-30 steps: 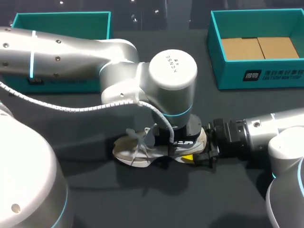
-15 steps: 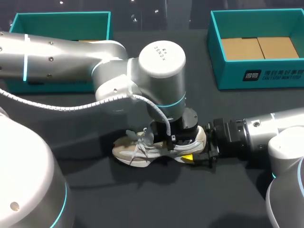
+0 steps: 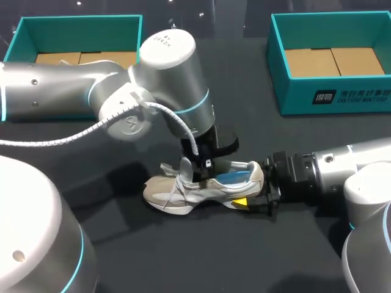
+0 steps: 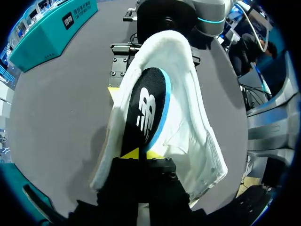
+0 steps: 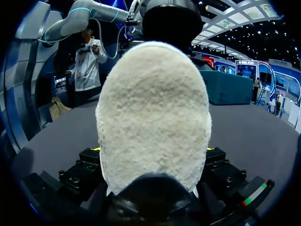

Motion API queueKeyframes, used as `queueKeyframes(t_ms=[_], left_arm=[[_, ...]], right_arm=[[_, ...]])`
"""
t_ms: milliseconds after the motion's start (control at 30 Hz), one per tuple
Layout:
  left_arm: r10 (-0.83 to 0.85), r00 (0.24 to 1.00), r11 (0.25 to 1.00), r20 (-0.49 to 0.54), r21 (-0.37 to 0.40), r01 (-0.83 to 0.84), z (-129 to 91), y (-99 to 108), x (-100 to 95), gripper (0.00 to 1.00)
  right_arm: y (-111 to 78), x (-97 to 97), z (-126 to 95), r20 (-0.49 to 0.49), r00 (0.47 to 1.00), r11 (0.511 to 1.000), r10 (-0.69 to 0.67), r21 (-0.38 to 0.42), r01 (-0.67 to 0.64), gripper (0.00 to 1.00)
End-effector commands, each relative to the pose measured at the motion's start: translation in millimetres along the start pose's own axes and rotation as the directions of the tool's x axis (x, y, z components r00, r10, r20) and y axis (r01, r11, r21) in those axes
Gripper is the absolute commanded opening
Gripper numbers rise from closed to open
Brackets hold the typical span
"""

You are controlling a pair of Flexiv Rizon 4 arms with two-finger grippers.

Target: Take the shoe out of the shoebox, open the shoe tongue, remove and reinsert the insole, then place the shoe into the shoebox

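Both are gripping mid-frame: right gripper (image 3: 255,193) clamping the shoe (image 3: 195,190) by its heel, left gripper (image 4: 141,154) pinching the insole (image 4: 146,110). Drawing it fully clear seems next.

Left hand (image 4: 141,154): near end of insole (image 4: 146,106) vanishes between yellow tips, under hand's black body. Forepart of shoe (image 4: 188,122) hidden there too. Right hand (image 5: 154,150): tips buried behind shoe's heel (only yellow slivers at its flanks). Head view: left arm (image 3: 91,97) covers front wall of left shoebox (image 3: 79,23). Right shoebox (image 3: 330,97) cut by edge.
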State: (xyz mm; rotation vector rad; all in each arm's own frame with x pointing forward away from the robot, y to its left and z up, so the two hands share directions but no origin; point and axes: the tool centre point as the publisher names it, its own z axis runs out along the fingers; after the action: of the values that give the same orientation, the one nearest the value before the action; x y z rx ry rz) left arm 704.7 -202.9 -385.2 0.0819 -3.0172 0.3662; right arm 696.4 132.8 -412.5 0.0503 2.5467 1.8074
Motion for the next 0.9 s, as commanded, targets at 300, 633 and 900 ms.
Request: queueKeyframes(t_ms=[300,633,900], left_arm=[[0.062,0.997,0.988,-0.036,0.147,-0.056,-32.9,13.6,10.4,0.00],[0.064,0.997,0.980,-0.031,0.192,-0.057,-42.0,4.0,17.8,0.00],[0.061,0.998,0.971,0.007,0.230,-0.061,-44.0,-28.9,25.0,0.00]], right_arm=[[-0.1,3.8,0.4,0.002,1.000,1.000,-0.001,0.003,0.001,0.00],[-0.1,3.8,0.4,0.002,1.000,1.000,-0.001,0.003,0.001,0.00],[-0.1,3.8,0.4,0.002,1.000,1.000,-0.001,0.003,0.001,0.00]])
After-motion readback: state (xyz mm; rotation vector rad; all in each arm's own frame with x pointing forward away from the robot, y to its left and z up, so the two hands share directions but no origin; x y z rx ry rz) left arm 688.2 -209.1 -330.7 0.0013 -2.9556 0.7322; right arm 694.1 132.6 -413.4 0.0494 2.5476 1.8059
